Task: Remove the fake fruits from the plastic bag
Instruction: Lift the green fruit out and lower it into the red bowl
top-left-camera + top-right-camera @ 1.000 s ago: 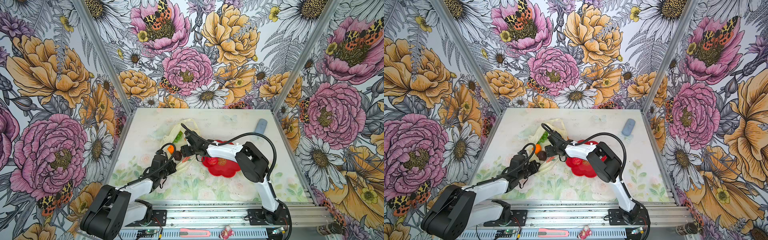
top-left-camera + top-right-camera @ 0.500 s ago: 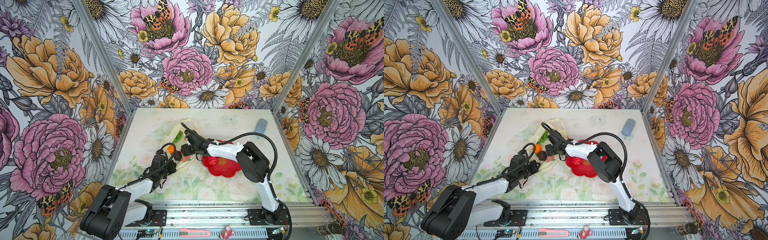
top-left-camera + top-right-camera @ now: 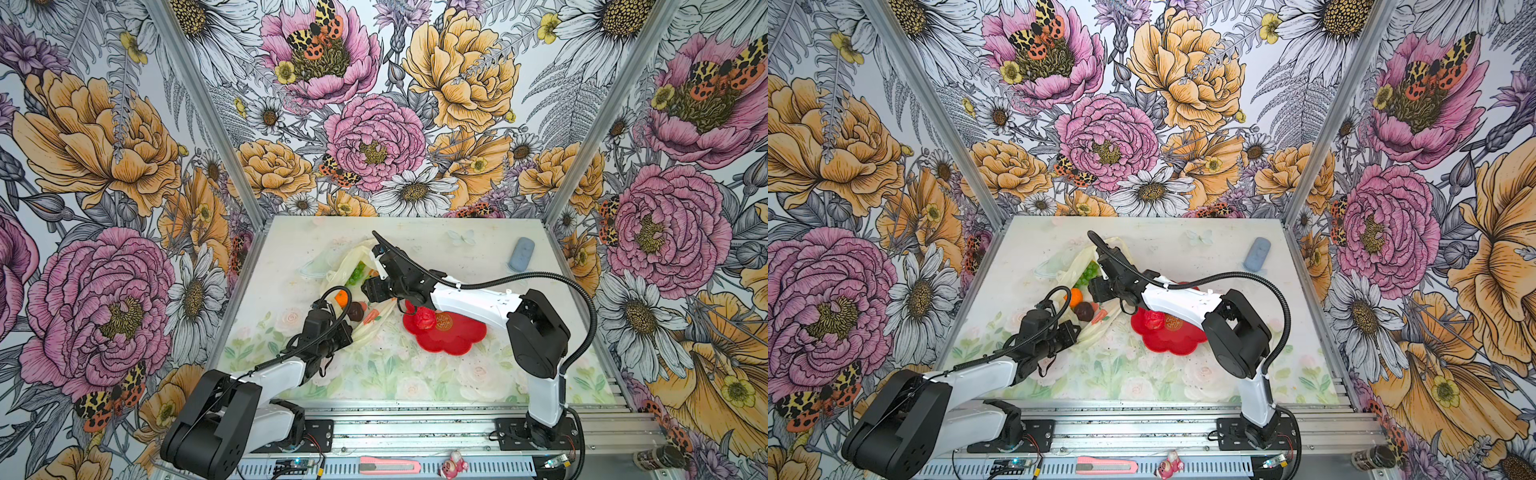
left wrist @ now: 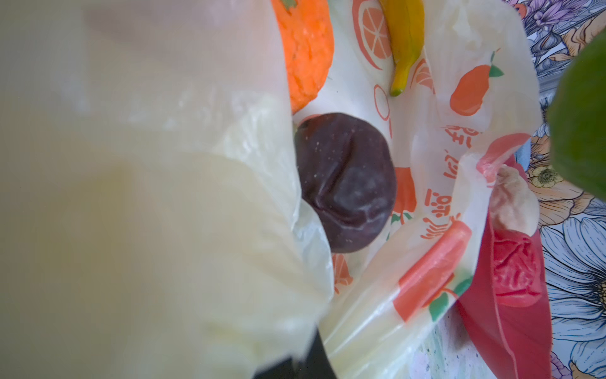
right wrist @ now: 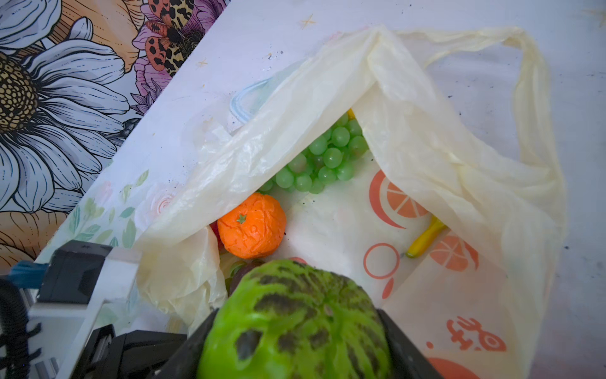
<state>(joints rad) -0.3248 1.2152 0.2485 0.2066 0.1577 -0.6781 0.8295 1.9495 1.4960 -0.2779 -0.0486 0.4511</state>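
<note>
Jaws of the right gripper (image 3: 369, 289) stand wide, clamped on the green round fruit (image 5: 295, 318) over the plastic bag (image 5: 426, 147) mouth. Ahead of it, inside, we note the orange (image 5: 252, 225), grape bunch (image 5: 324, 157) and banana (image 5: 424, 241). We log the left gripper (image 3: 343, 332) closed tight, pinching the bag rim beside the orange.

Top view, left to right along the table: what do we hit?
orange → dark round fruit → red plate → blue-grey pad. Skipped: plastic bag, it overlaps the fruits.
</note>
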